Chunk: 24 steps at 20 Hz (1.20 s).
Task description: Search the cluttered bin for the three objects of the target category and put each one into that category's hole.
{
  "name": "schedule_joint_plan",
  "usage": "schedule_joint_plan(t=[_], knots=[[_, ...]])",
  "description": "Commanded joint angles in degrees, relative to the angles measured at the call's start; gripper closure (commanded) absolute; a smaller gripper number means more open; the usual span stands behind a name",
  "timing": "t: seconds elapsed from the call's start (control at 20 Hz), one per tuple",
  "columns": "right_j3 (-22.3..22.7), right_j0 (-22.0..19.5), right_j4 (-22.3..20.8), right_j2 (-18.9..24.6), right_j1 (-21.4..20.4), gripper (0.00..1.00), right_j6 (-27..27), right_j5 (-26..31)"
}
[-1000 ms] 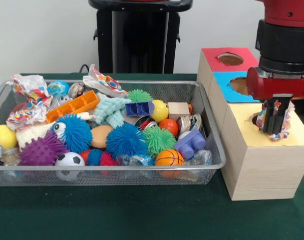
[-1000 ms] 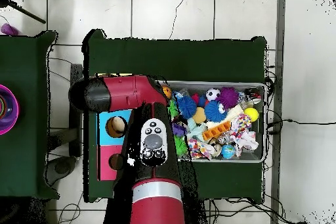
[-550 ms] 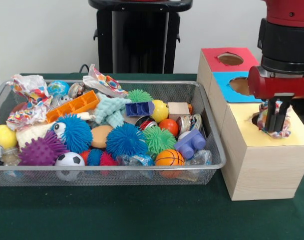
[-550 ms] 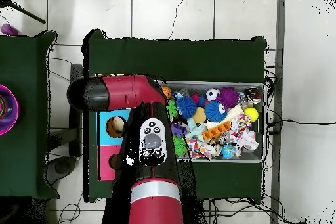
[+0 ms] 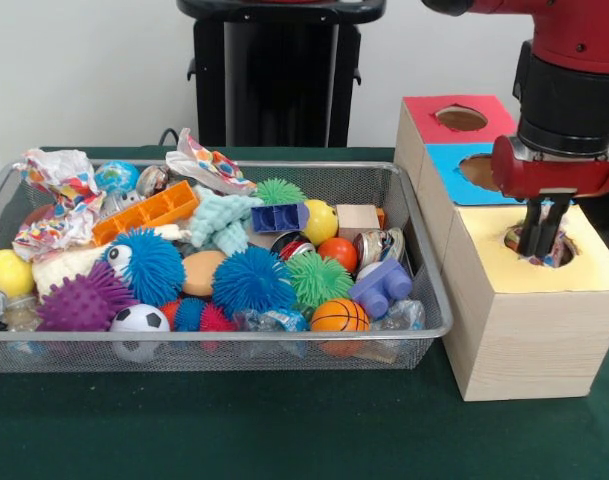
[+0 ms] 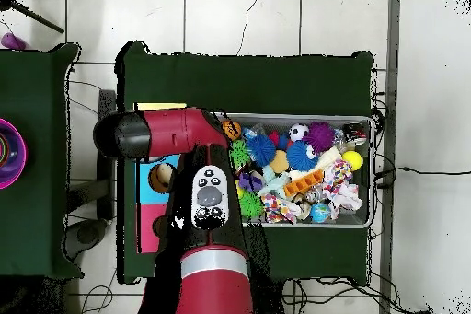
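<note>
From the front we count three holed box tops beside the wire bin (image 5: 424, 290): one red (image 5: 462, 118), one blue (image 5: 476, 170), one yellow (image 5: 541, 247), each with a single round hole. In the bin we count two blue spiky balls, two green ones and one purple one (image 5: 82, 300), plus one soccer ball (image 5: 139, 321), one small basketball (image 5: 339, 316), one orange tray (image 5: 146, 212), one dark blue block and one lilac block (image 5: 380, 286). Two crumpled patterned wrappers lie along the bin's far side, one at each end of the orange tray.

The gripper (image 5: 542, 240) hangs at the yellow box's hole, its fingers close together and pinching a third patterned wrapper (image 5: 517, 240), which shows only as a scrap at the hole's rim, right at the fingertips and mostly sunk below.

From overhead, the red arm (image 6: 170, 133) covers the yellow box, leaving a yellow strip visible; we cannot see the gripper or wrapper here. One blue top with its hole (image 6: 162, 178) sits just beside the arm, and the bin (image 6: 370, 172) lies on its other side.
</note>
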Motion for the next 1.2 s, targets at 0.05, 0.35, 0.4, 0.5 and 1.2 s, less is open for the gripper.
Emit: schedule_joint_plan(t=[0.05,0.35,0.4,0.5,1.2], knots=[[8.79,-0.59,0.60,2.96,1.66,1.00,6.98,0.84],[10.56,-0.96,0.66,3.34,1.57,1.00,7.36,-1.82],[10.59,-0.99,0.68,3.36,1.58,1.00,7.29,-1.77],[10.62,-1.19,0.68,3.63,1.81,1.00,7.02,-2.25],[8.20,-2.04,0.00,5.19,9.13,1.00,7.05,-13.28]])
